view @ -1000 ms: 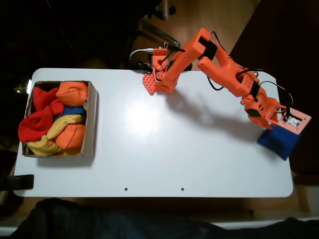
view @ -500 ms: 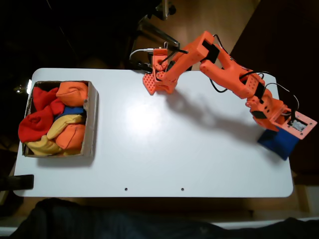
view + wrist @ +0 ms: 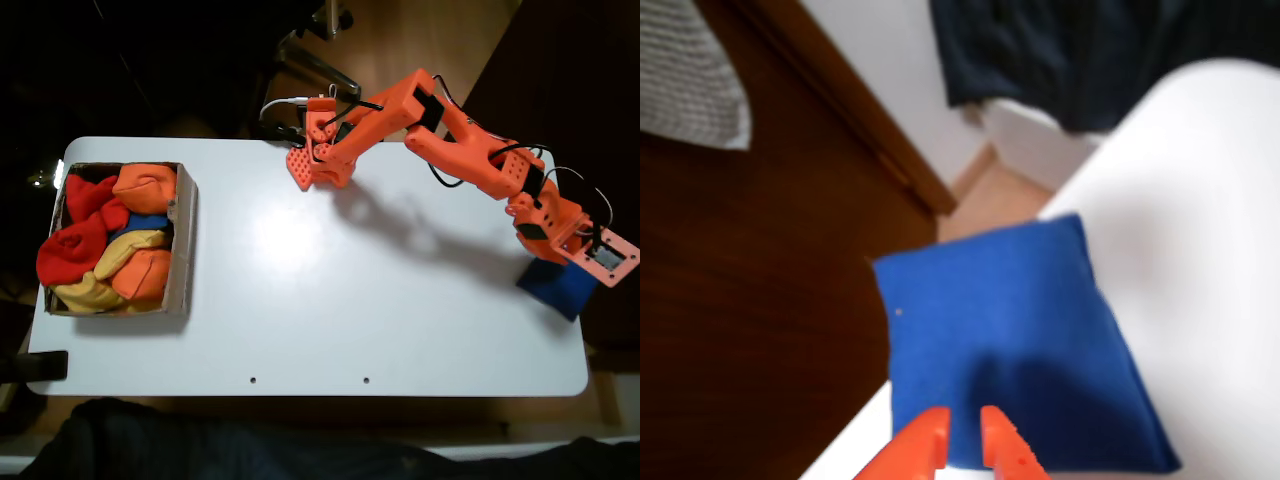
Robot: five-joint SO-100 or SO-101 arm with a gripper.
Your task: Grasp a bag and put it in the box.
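At the far right edge of the white table (image 3: 320,290), the orange arm (image 3: 450,140) had stretched further outward over the last second, carrying the gripper (image 3: 585,262) from above the near side of the blue bag (image 3: 555,290) out toward its right side, past the table's rim. That suggested the reach was still being lined up and the grasp had not begun. In the wrist view the bag (image 3: 1010,340) lay flat, one part resting on the table and one corner hanging over the edge above the brown floor, while the gripper (image 3: 962,440) showed its two orange fingertips close together with only a narrow gap, just above the bag's near edge and gripping nothing. The box (image 3: 185,240) stood well apart at the left end of the table. By count there was one arm, one gripper, one loose blue bag and one box. Inside the box lay a heap of bean bags: about three orange, two red, two yellow, and one blue patch showing between them, though the overlap made that tally uncertain.
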